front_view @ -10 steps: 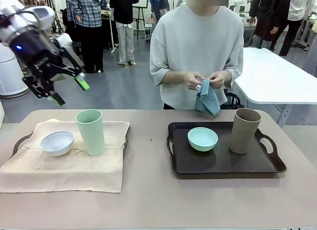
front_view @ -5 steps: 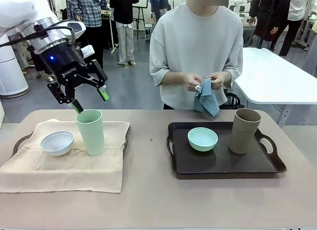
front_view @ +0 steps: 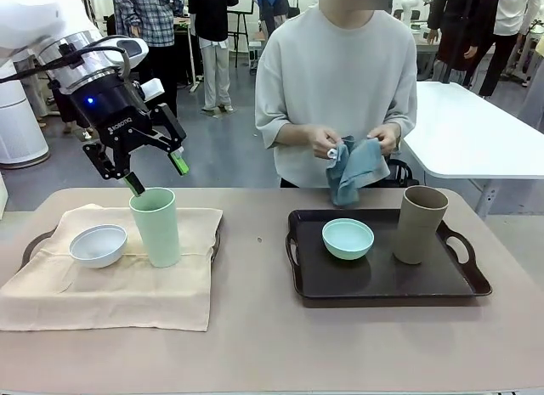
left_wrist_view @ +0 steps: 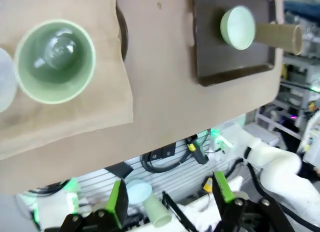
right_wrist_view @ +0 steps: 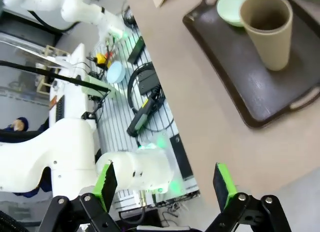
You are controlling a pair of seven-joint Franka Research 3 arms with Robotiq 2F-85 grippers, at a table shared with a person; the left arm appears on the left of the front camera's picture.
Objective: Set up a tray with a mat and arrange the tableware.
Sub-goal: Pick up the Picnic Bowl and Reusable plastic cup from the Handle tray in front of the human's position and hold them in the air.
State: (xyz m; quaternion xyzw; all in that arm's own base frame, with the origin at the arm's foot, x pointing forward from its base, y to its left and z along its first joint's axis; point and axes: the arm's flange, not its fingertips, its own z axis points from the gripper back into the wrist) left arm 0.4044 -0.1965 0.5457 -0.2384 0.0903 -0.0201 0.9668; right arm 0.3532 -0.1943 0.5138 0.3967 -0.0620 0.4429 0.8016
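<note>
- At left of centre in the front view, the pale-green tumbler (front_view: 155, 227) stands upright on the cream mat (front_view: 110, 284). The mat is draped over the left tray (front_view: 34, 242), and the white bowl (front_view: 99, 245) sits just beside the tumbler.
- The left end effector (front_view: 158, 176), a second ago off at the frame's upper left, has come in. It now hangs well above the tumbler's rim and on the near side of it, with its fingers spread and nothing between them.
- One fingertip only overlaps the rim's far-left edge in the front view; it does not touch.
- In the left wrist view the tumbler's mouth lies in the upper left corner, off the line between the fingers.
- Further right, the mint-green bowl (front_view: 348, 239) and the tan tumbler (front_view: 421, 224) stand on the bare dark tray (front_view: 382, 280).
- Above it, the person's hands have shaken the bunched blue cloth (front_view: 353, 166) open, likely the mat for that tray.
- The right end effector (right_wrist_view: 164, 182) is spread wide and empty, well back from the table (front_view: 272, 344).
</note>
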